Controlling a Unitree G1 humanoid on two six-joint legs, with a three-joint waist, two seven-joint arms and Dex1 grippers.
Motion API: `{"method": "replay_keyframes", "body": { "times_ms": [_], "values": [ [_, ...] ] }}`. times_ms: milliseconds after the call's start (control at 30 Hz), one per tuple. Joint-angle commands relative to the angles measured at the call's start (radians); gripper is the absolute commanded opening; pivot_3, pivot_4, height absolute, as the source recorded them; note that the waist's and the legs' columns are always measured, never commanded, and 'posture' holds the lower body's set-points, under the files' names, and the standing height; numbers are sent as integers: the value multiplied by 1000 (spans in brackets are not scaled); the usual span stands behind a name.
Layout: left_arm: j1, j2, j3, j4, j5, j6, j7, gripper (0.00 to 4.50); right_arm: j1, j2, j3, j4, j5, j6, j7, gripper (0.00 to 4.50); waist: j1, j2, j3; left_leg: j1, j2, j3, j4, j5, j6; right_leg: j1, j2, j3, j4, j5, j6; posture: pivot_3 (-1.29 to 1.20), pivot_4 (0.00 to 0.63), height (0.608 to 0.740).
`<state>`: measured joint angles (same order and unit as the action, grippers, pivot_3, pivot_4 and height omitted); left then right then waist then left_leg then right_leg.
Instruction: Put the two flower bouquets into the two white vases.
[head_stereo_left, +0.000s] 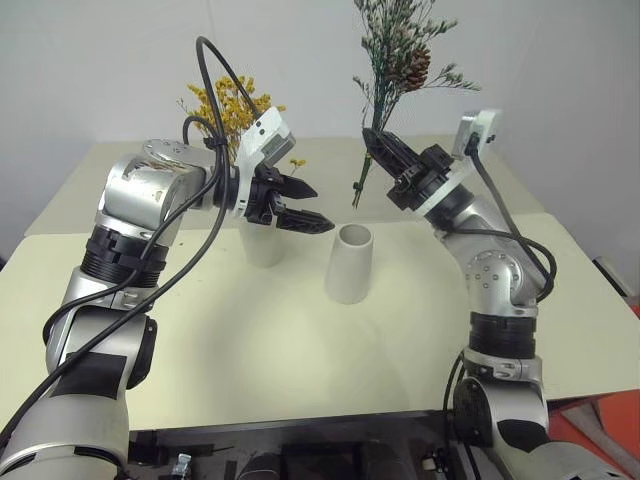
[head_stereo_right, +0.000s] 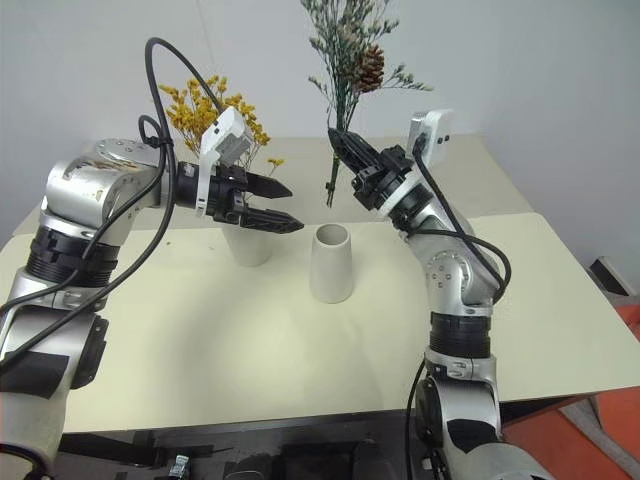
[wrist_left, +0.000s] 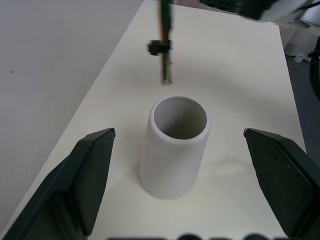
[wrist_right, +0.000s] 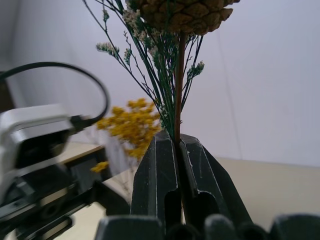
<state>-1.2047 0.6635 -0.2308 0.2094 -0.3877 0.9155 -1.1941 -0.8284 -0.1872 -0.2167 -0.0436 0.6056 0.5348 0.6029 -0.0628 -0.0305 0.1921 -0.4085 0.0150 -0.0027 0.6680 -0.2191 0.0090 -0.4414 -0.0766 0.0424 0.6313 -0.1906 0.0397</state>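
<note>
The right gripper (head_stereo_left: 378, 143), clamped on the green sprig bunch (head_stereo_left: 400, 55) with a pine cone, hangs above the smooth tapered vase (head_stereo_left: 350, 262), beside the wide-open left gripper (head_stereo_left: 305, 205).

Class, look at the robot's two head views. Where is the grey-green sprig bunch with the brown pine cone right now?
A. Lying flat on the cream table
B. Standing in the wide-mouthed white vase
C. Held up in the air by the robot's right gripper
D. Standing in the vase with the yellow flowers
C: the right gripper is shut on the stems of the grey-green sprig bunch with the brown pine cone, above the empty wide-mouthed white vase.
</note>
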Motion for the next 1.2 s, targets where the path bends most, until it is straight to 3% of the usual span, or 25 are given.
{"method": "replay_keyframes", "body": {
  "times_ms": [33,933,967,1200],
  "values": [
    [-28,0,15,-10,6,-25,-12,4500,31,-24,25,-54,26,2,28,23,1,0,0,0,0,0,0,0,0,0,0,0,0,0,0,0,150,740],
    [-21,5,9,-10,29,-50,-70,4500,126,-40,121,65,-84,-196,84,23,3,0,0,0,0,0,0,0,0,0,0,0,-1,0,0,0,150,740],
    [-25,3,10,-8,27,-40,-72,4500,132,-41,122,62,-82,-196,87,579,3,0,0,0,0,0,0,0,0,0,0,0,-1,0,0,0,150,740],
    [-33,1,3,-3,33,-31,-81,4500,157,-69,124,35,-73,-182,118,2774,3,0,0,0,0,0,0,0,0,0,0,0,-1,0,0,0,150,740]
  ]
}}
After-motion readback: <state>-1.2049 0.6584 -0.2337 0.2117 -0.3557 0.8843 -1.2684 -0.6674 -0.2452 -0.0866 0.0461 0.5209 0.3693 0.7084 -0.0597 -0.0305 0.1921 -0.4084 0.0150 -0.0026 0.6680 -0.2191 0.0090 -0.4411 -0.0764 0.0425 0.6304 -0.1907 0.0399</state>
